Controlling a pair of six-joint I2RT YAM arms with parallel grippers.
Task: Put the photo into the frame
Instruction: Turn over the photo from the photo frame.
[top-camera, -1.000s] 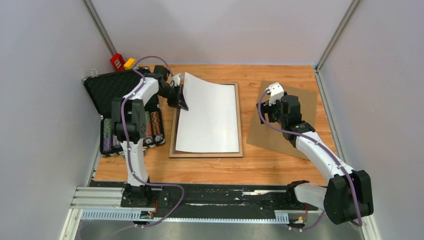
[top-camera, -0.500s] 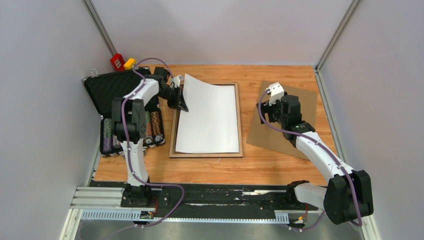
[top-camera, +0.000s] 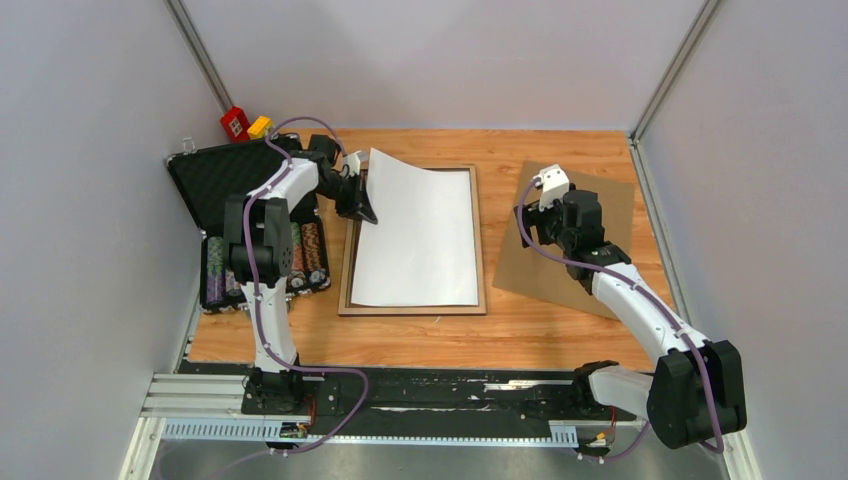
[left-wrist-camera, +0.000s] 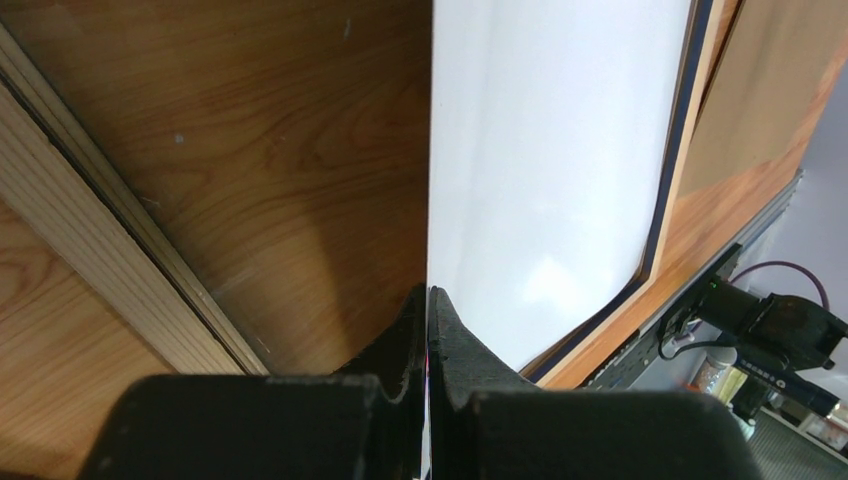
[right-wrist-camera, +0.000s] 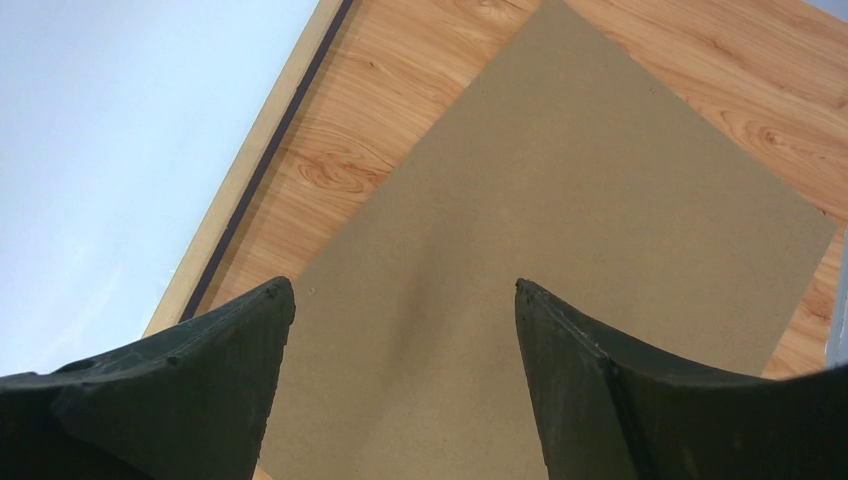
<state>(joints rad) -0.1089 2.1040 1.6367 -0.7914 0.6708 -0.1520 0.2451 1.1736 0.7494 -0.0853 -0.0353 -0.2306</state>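
Note:
The photo (top-camera: 415, 240) lies white side up over the frame (top-camera: 412, 309), which rests tan back up in the middle of the table. The photo's far left corner is lifted and curled. My left gripper (top-camera: 362, 205) is shut on the photo's left edge near that corner. In the left wrist view the sheet's edge runs between the closed fingertips of the left gripper (left-wrist-camera: 429, 295), with the photo (left-wrist-camera: 560, 150) to the right and the frame's rim (left-wrist-camera: 690, 110) beyond. My right gripper (top-camera: 530, 212) hangs open and holds nothing over the brown backing panel (top-camera: 585, 235).
An open black case (top-camera: 230, 180) with poker chips (top-camera: 300, 255) stands left of the frame, close to the left arm. Red and yellow blocks (top-camera: 243, 124) sit at the far left corner. In the right wrist view the right gripper (right-wrist-camera: 405, 290) is above the backing panel (right-wrist-camera: 560, 200).
The photo has hardly moved in the frame. Both arms have hardly moved, and both grippers keep their states.

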